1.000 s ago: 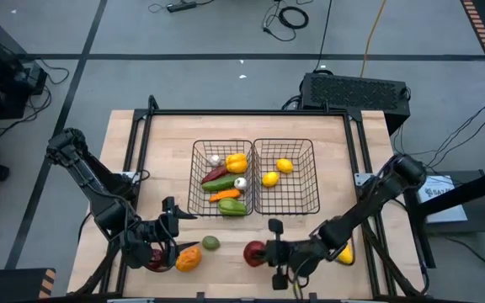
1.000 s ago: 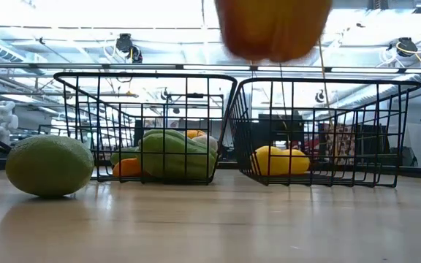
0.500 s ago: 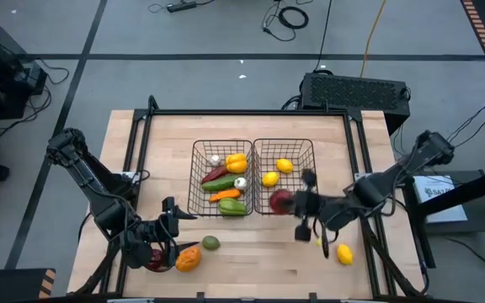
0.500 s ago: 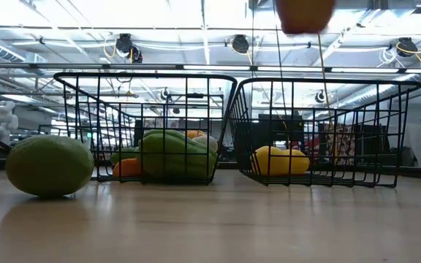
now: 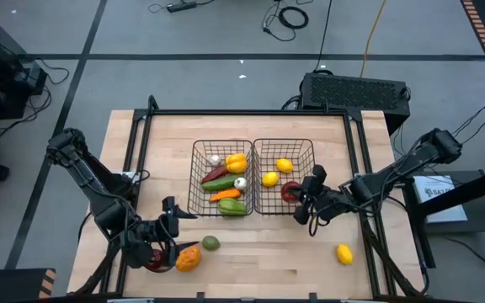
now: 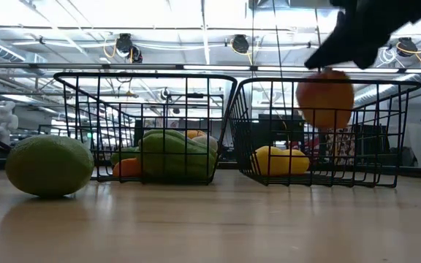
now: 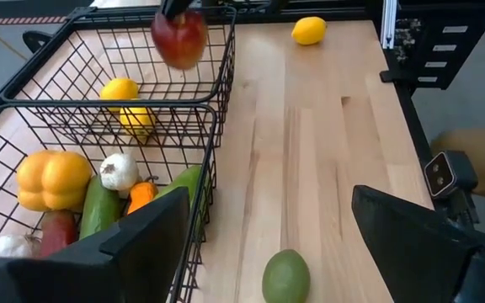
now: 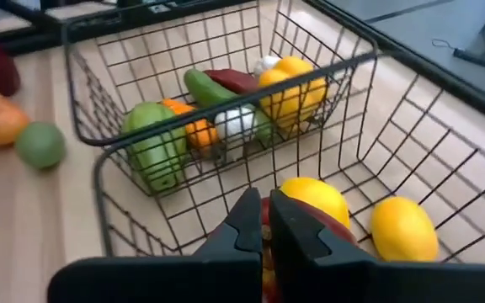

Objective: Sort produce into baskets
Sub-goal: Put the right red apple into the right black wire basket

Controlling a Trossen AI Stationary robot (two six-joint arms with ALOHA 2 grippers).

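High view: right pincer [image 5: 300, 199] has swung up from the lower centre of the worktop [image 5: 327, 135], fingers clamped on the apple [image 5: 290, 192], now over the right basket [image 5: 285, 145] with the lemons, so release looks next; left pincer [image 5: 168, 229] waits lower left, wide.

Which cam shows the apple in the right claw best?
Left wrist: apple unobstructed, hanging over the right basket. High shows it small beside the right claw; low, through mesh; right wrist, mostly hidden by fingers.
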